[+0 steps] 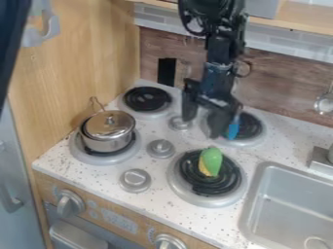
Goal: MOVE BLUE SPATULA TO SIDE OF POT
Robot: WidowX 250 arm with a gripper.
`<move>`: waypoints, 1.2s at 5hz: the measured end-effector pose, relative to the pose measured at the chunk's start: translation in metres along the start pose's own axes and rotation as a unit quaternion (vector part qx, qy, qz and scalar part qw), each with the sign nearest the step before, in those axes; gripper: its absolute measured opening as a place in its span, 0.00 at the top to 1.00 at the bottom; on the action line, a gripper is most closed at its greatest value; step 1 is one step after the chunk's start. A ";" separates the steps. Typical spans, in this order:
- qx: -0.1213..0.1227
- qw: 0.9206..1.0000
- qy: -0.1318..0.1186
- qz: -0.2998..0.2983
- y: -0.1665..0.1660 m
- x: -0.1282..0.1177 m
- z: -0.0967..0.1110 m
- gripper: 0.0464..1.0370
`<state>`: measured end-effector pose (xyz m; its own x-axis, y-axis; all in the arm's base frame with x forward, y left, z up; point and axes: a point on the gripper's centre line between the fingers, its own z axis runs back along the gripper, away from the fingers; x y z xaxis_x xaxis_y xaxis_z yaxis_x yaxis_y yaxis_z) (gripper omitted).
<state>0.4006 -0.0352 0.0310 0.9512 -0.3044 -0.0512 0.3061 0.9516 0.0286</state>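
My gripper (204, 127) hangs over the rear of the speckled stovetop (166, 165), fingers spread apart, nothing pinched between them. Blue spatula (232, 130) is at the back right burner (252, 127), blue part right next to my finger on the view's right side. Can't tell if they touch.

Metal pot (107, 142) sits upright on the front left burner (81, 154), lid (109, 124) on. So spatula and pot are well apart, diagonally across the stove. Back left burner (148, 98) is behind the pot.

Front right burner (189, 187) carries a green-and-yellow toy (211, 158), between me and the front edge. Round silver knobs (135, 180) run between the left and right burners. Sink (280, 209) is to the right of the front right burner.
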 end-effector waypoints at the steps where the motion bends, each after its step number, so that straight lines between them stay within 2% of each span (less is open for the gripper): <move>1: -0.004 0.999 -0.038 0.022 0.002 0.024 0.006 0.04; 2: 0.023 0.991 -0.081 0.107 0.007 0.044 -0.003 0.04; 3: 0.048 0.967 -0.150 0.200 0.019 0.057 -0.012 0.04; 4: 0.073 0.940 -0.209 0.261 0.021 0.063 -0.025 0.04; 5: 0.020 0.941 -0.225 0.253 0.003 0.076 -0.051 0.04; 6: -0.032 0.945 -0.233 0.227 -0.009 0.093 -0.070 0.04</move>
<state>0.4836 -0.0693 -0.0439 0.9029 0.1638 0.3973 -0.1259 0.9848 -0.1199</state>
